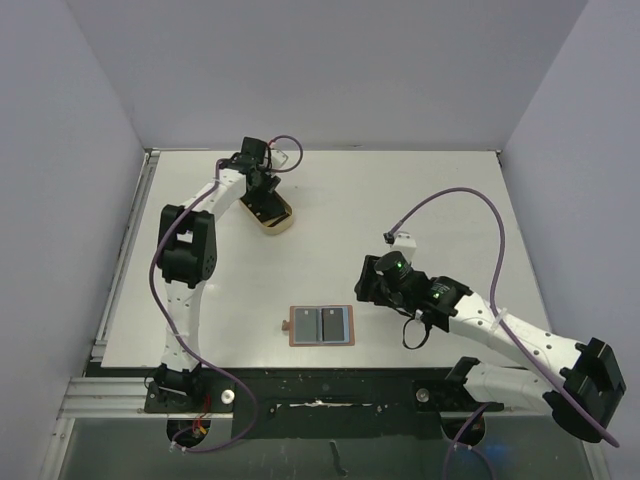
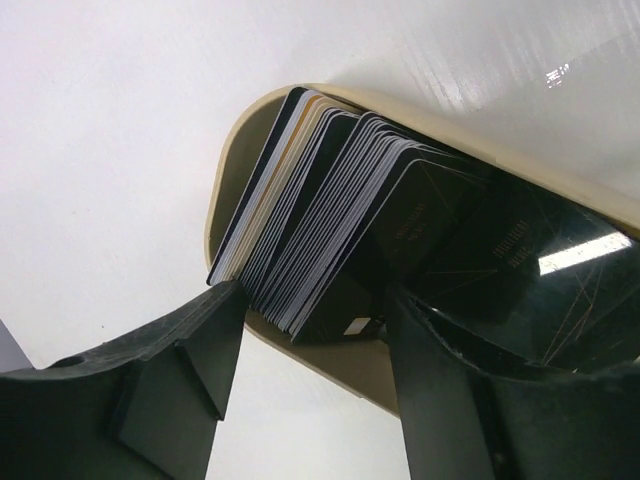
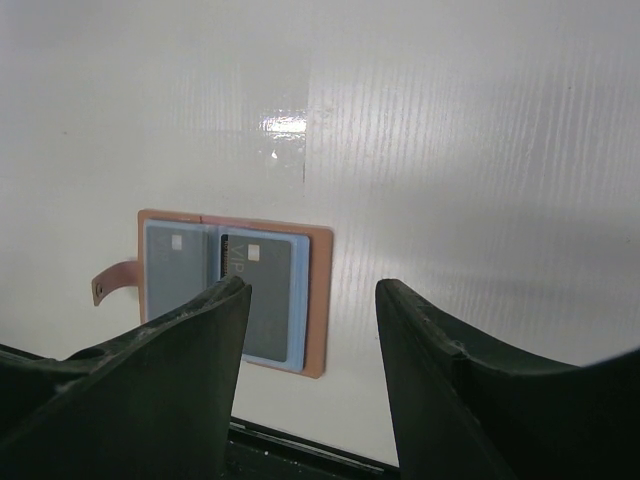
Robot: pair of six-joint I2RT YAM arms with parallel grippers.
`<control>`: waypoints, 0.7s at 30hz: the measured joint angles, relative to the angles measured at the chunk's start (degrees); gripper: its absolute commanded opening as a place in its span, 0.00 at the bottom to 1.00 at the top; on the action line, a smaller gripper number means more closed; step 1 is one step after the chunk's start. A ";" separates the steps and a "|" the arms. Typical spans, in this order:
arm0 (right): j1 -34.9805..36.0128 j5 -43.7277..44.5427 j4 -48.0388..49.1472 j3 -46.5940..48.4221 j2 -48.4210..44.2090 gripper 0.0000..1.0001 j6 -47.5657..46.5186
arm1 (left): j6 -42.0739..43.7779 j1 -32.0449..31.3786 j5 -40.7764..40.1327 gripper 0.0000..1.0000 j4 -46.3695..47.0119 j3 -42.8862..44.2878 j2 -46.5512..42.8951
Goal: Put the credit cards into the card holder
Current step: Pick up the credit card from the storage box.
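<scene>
Many credit cards (image 2: 330, 220) stand before the half-open left hand (image 2: 312, 295); the card holder (image 3: 317, 300) lies beyond the open right hand (image 3: 312, 287).

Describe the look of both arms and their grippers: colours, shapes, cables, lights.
Both the left arm and right arm have white links with bulky black joints. A purple cable runs along each. Small green lights glow on the right arm's wrist. The left gripper and right gripper have matte black, wedge-shaped fingers.
</scene>
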 measured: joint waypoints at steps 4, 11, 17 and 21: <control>0.02 0.17 -0.02 0.24 0.83 0.54 -0.02 | 0.63 -0.09 -1.11 0.37 0.20 0.68 0.48; 0.02 0.17 0.04 0.37 2.03 0.54 -0.11 | 1.81 -0.46 -2.36 0.18 1.33 0.87 0.46; 0.02 0.17 0.09 0.39 2.23 0.54 -0.11 | 2.05 -0.76 -3.37 0.09 1.95 0.90 0.46; 0.02 0.15 0.33 0.39 2.10 0.54 -0.11 | 2.03 -1.31 -4.17 0.03 1.90 0.90 0.46</control>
